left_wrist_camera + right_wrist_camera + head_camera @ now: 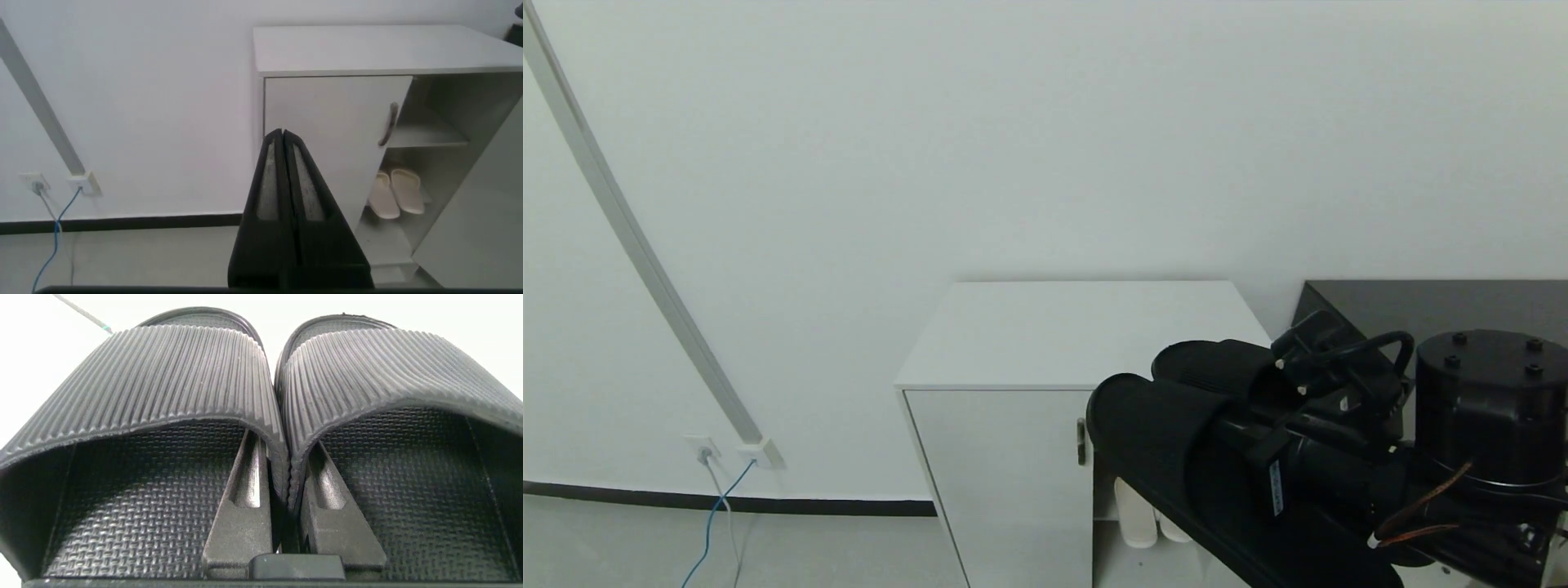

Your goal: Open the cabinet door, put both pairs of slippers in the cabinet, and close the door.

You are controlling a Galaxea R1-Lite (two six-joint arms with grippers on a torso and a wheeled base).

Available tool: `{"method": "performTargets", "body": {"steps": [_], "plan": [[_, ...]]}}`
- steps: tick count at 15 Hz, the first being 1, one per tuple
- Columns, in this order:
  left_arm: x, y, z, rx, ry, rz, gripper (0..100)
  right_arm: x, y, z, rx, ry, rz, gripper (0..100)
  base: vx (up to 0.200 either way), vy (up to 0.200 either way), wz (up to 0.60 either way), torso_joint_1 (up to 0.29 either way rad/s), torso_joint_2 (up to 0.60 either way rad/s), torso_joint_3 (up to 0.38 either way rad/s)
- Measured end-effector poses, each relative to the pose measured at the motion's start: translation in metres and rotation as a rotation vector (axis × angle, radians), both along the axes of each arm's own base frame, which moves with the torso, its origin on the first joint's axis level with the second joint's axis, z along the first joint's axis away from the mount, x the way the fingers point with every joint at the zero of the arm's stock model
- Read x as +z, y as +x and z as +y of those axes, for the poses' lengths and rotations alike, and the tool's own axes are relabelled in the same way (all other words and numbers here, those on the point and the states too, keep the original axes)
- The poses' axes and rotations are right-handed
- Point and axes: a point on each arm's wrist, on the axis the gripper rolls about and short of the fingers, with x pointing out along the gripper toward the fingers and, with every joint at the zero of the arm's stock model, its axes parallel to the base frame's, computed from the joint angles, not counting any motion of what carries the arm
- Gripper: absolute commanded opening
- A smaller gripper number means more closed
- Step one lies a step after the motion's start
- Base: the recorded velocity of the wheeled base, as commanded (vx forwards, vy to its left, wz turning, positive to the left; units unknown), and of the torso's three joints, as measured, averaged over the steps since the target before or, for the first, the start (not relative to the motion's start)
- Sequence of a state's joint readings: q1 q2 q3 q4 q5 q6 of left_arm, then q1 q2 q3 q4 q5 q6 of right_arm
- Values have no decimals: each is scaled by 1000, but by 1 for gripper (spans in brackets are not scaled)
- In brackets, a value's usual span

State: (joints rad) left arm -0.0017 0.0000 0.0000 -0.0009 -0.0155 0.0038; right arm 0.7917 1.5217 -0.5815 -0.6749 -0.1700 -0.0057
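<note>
Two black slippers (1160,425), one pair, held up before the cabinet (1078,327), at its open right side. Right gripper (284,445) clamped on their adjoining inner walls, one finger inside each. Left gripper (283,135) pressed closed, empty. Apparently one pair of pale slippers (396,192) low inside the cabinet.

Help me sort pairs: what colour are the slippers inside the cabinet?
Those slippers are cream-white; the left wrist view shows them best.

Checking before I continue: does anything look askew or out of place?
Nothing stands out: the white slippers sit side by side inside the cabinet, and the right pincer holds the black slippers together.
</note>
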Motion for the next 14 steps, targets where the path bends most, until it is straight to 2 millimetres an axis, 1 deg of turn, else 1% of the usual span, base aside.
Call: {"method": "performTargets", "body": {"steps": [7, 14], "plan": [[0, 0, 0, -2, 2, 0, 0, -6, -2, 0, 24, -16, 18, 0, 0, 0, 0, 0, 0, 0], [0, 0, 0, -1, 2, 0, 0, -8, -2, 0, 25, -20, 22, 0, 0, 0, 0, 0, 0, 0]]}}
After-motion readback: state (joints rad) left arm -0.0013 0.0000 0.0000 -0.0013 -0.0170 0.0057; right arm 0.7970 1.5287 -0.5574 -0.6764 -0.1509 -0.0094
